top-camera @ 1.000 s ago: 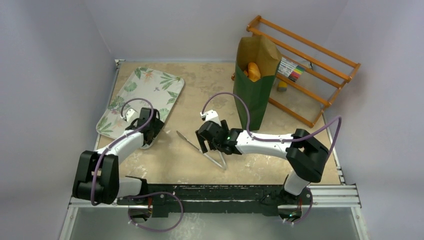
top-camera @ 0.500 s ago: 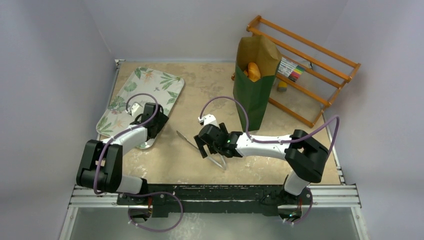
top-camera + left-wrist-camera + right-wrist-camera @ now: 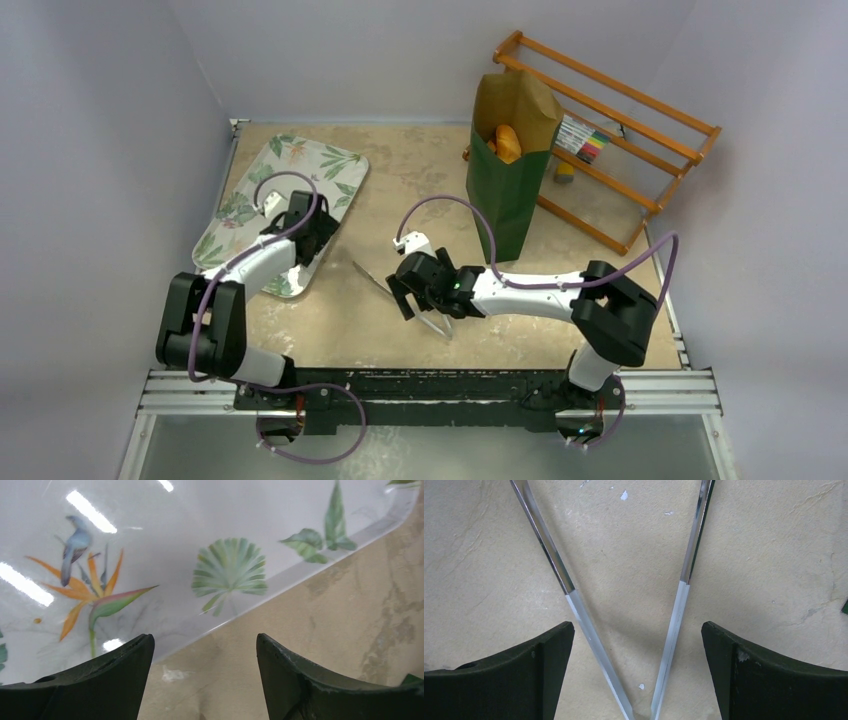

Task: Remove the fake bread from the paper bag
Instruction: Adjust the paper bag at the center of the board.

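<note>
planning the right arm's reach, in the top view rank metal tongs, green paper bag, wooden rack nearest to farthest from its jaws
1. shiny metal tongs: on the table, directly beneath.
2. tall dark green paper bag: behind, to the right.
3. orange wooden rack: back right corner, beyond the bag.

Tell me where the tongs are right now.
In the top view the metal tongs lie flat on the table, under the open right gripper, between the floral tray on the left and the paper bag further back right.
</note>
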